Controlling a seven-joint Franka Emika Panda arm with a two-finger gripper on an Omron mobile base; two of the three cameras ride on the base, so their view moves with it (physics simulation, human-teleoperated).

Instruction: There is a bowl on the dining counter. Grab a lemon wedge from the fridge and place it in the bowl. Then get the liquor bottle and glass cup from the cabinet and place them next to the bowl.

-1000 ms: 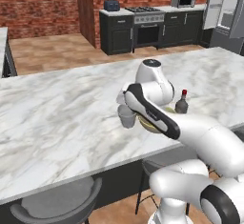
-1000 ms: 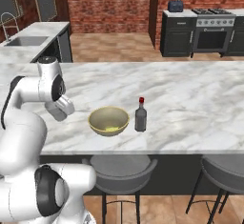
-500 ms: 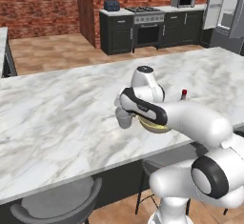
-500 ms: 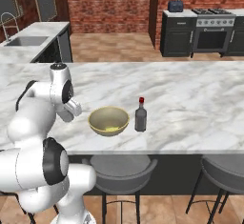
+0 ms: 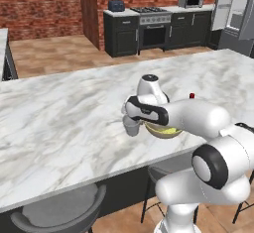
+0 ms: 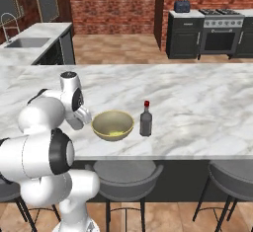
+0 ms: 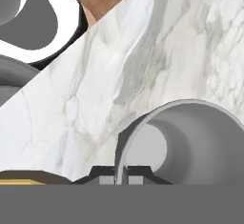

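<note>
At the centre of the left base view, the hand (image 5: 131, 124) pinches the cup (image 5: 131, 126) by its rim, beside the bowl (image 5: 162, 130) on the surface (image 5: 59, 118).

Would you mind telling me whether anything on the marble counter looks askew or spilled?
Nothing stands out: the dark red-capped bottle stands upright beside the tan bowl, and the gripper holds the grey glass cup by its rim.

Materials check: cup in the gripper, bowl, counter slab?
Glass cup: looks like smooth grey glass, thin rim, opaque. Bowl: probably glazed ceramic, tan-yellow, though the matte look leaves that open. Dining counter: polished-looking white marble, grey veining.
</note>
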